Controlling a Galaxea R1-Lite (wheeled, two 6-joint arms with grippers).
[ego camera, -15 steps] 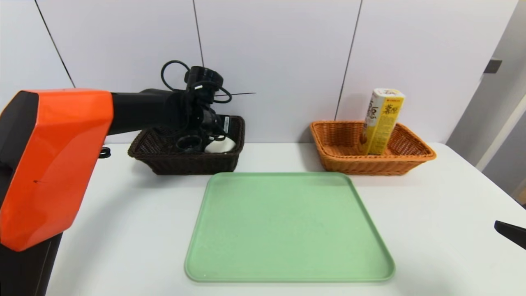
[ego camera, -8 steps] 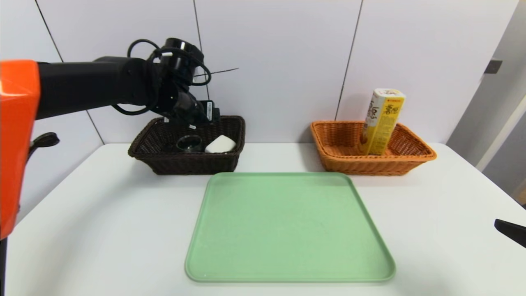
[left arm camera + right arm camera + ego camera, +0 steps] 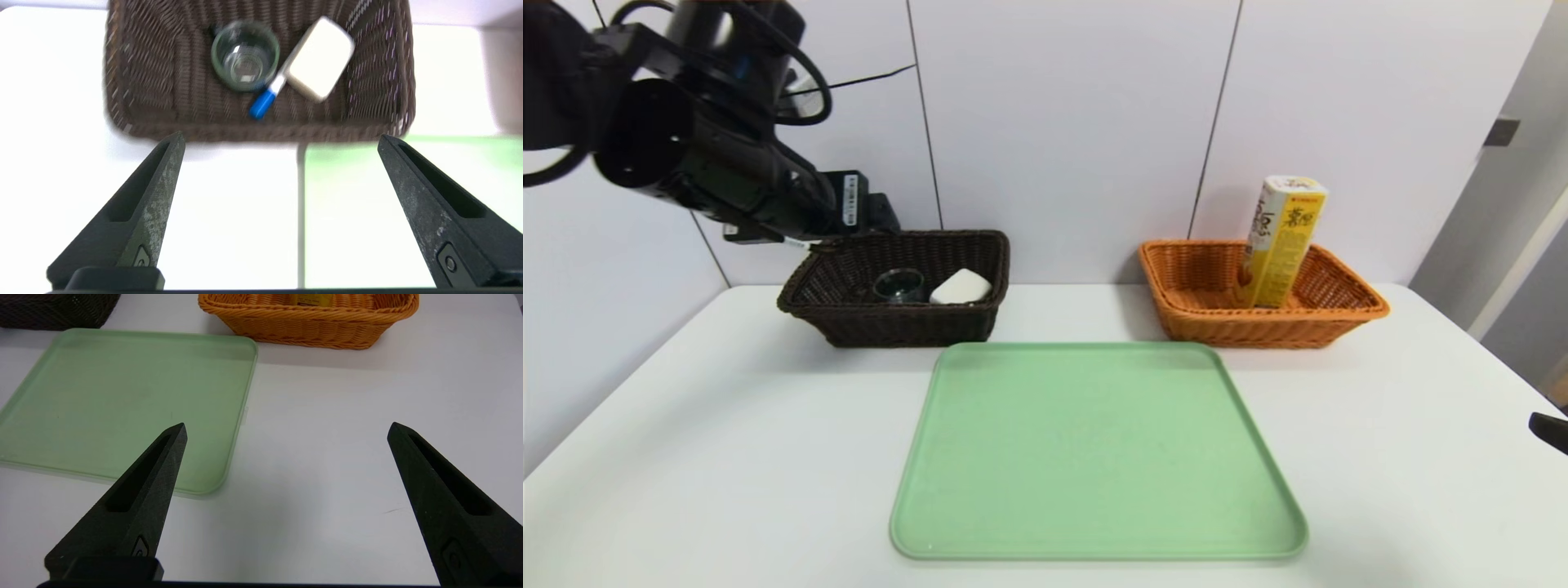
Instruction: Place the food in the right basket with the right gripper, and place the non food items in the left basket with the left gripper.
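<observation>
Left pincer (image 3: 279,139) up in the air here, spread wide with nothing between its fingers, hanging above and to the near-left of the dark brown left basket (image 3: 849,314), its arm reaching in from the upper left of the head view. Down in that basket, the wrist camera shows all three non-food pieces: the clear glass cup (image 3: 245,55) sitting upright on the woven floor, the white sponge-like block (image 3: 318,59) lying beside it at an angle, and the marker (image 3: 267,94) tucked between them, blue cap poking out toward the near wall while its white barrel runs under the edge of the block. From the head view, the cup (image 3: 898,284) and the block (image 3: 961,286) peek over the rim; the marker is hidden there. Over on the other side, the orange-tan right basket (image 3: 1201,327) sits against the wall with the tall yellow snack box (image 3: 1282,241) standing in it, leaning slightly and rising well above the rim. Between and in front of the two baskets lies the green tray (image 3: 1094,449), flat on the white surface (image 3: 727,457), nothing on it. The right pincer (image 3: 286,426) is low at the right edge of the surface, fingers also splayed wide and empty, pointing across bare surface toward the orange basket, with the tray's corner just off to one side of it.
</observation>
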